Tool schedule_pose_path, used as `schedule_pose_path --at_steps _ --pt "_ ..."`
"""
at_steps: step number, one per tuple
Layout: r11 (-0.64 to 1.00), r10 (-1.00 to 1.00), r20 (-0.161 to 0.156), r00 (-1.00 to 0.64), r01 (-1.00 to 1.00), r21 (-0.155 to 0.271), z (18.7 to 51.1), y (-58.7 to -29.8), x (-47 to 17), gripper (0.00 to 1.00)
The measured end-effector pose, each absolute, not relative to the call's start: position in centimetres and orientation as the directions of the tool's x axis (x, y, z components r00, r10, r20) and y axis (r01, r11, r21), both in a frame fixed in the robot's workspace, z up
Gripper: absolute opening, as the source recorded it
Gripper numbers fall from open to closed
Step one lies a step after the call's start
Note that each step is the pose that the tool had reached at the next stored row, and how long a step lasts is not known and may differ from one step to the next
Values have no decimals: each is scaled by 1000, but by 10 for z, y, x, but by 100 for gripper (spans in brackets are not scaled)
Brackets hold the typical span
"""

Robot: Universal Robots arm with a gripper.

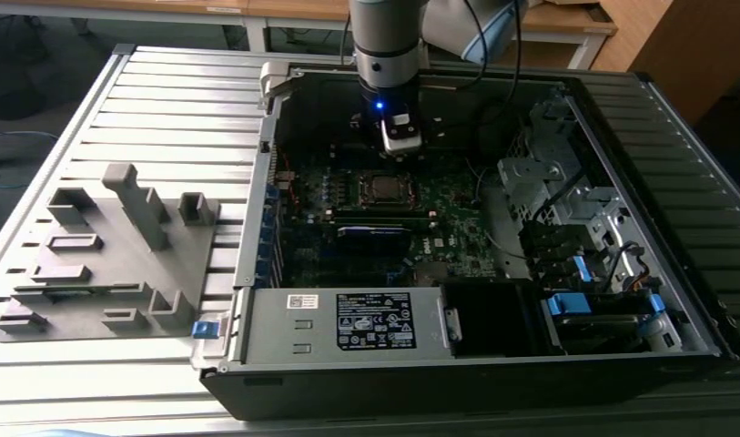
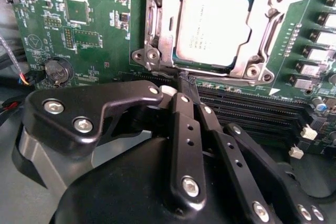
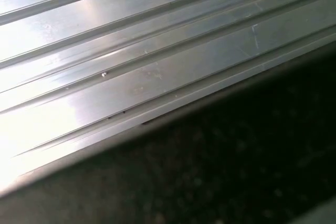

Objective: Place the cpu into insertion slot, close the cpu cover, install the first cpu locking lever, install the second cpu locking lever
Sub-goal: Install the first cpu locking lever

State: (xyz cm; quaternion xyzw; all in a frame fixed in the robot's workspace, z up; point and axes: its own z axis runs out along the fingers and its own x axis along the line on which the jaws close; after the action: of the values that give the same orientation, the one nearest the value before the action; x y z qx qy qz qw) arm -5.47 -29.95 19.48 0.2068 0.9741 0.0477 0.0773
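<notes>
Cpu (image 2: pixel 212 27) seated in the insertion slot (image 2: pixel 179 24), my gripper (image 2: pixel 188 85) narrow just beside it.
Its dull silver-grey square top shows through the cut-out of the silver cpu cover (image 2: pixel 262 30), which lies flat over it on the green motherboard (image 2: pixel 89 35). My fingertips meet with nothing between them, near the cover's edge.

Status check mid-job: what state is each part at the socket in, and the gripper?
cpu: seated in the insertion slot.
cpu cover: down flat over the cpu's edges.
gripper: shut, nothing seen in it, close beside the cpu cover.
computer case: side open, motherboard exposed.
</notes>
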Motion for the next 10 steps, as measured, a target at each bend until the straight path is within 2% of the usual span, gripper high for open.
schedule_pose_path --at_steps 10 --pt "909 411 -129 -902 396 131 206 -299 -55 11"
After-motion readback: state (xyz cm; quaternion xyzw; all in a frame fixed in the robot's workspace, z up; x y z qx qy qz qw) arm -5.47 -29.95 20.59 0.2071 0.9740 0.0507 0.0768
